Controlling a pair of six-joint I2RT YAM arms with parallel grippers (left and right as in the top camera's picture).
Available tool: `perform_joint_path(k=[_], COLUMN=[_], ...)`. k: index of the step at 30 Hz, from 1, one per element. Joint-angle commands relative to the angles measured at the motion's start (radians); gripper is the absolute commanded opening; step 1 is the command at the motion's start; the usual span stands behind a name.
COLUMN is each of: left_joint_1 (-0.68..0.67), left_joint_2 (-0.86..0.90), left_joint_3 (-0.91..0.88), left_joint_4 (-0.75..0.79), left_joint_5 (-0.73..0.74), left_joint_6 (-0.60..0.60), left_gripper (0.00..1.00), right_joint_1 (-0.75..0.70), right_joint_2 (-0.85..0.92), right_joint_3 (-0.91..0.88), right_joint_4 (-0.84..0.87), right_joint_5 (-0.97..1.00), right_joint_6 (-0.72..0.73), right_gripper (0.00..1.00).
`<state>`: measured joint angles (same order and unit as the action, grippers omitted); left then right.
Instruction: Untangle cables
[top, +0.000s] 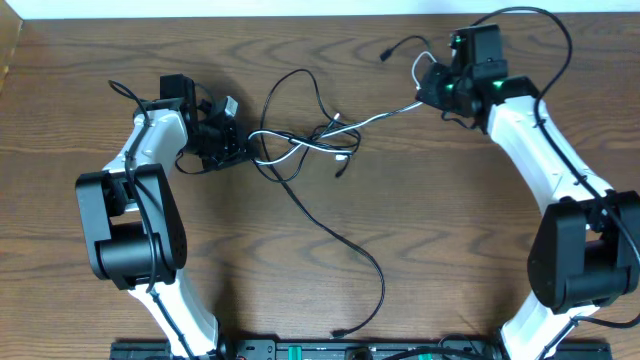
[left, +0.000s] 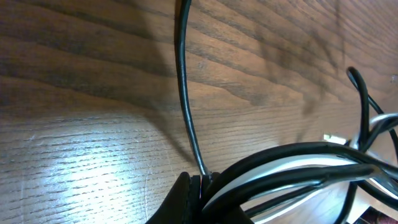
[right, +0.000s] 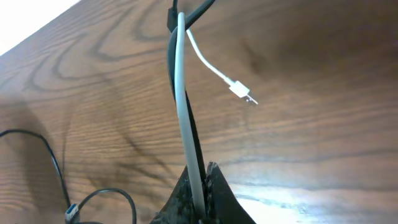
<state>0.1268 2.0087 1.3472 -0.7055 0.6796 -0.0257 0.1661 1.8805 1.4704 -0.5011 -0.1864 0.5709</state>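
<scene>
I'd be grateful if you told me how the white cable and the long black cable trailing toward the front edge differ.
The white cable is pinched in the right gripper and runs nearly straight to it from the knot; the long black cable lies slack on the table in a loose curve, its plug end free near the front edge. The black one looks longer. Both are thin and run into the same knot.

Cables (top: 305, 143): 2 black, 1 white. Table (top: 450, 250): brown wood grain. Plug (right: 239, 91) white, tip maybe silver.
</scene>
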Motion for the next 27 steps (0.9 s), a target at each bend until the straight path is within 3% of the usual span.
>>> perform_joint_path(k=[1,2,4,8,10,13,15,21,27], left_joint_1=[0.013,0.013,0.012,0.011,0.011,0.011,0.011,0.006,-0.019], left_joint_2=[-0.015,-0.015,-0.015,-0.015,-0.015,-0.015,-0.015,-0.015,-0.015], left_joint_3=[0.018,0.018,0.018,0.018,0.018,0.018,0.018,0.018,0.018], left_joint_4=[-0.004,-0.004,-0.004,-0.004,-0.004,-0.004,-0.004,-0.005,-0.003], left_joint_5=[-0.048,-0.048,-0.048,-0.047,-0.047,-0.043,-0.042,-0.036,-0.036], left_joint_6=[0.006,0.005,0.005,0.005,0.005,0.002,0.002,0.002,0.003], left_gripper=[0.08,0.07,0.08,0.08,0.08,0.08,0.07,0.08,0.09], right_joint_1=[-0.055,-0.058,-0.058,-0.056,-0.052,-0.037,-0.017,0.068,0.180], right_joint_2=[-0.021,-0.020,-0.018,-0.017,-0.017,-0.016,-0.016,-0.015,-0.008], right_joint_3=[0.019,0.019,0.019,0.019,0.019,0.019,0.019,0.019,0.011], right_joint_4=[-0.016,-0.026,-0.042,-0.059,-0.068,-0.071,-0.091,-0.106,-0.132], right_joint_5=[0.026,0.026,0.026,0.026,0.006,-0.049,-0.073,-0.158,-0.156], right_joint_6=[0.023,0.023,0.017,-0.004,-0.003,-0.004,-0.019,-0.396,-0.544], right_gripper=[0.02,0.06,0.29,0.66,0.78,0.80,0.87,0.83,0.82])
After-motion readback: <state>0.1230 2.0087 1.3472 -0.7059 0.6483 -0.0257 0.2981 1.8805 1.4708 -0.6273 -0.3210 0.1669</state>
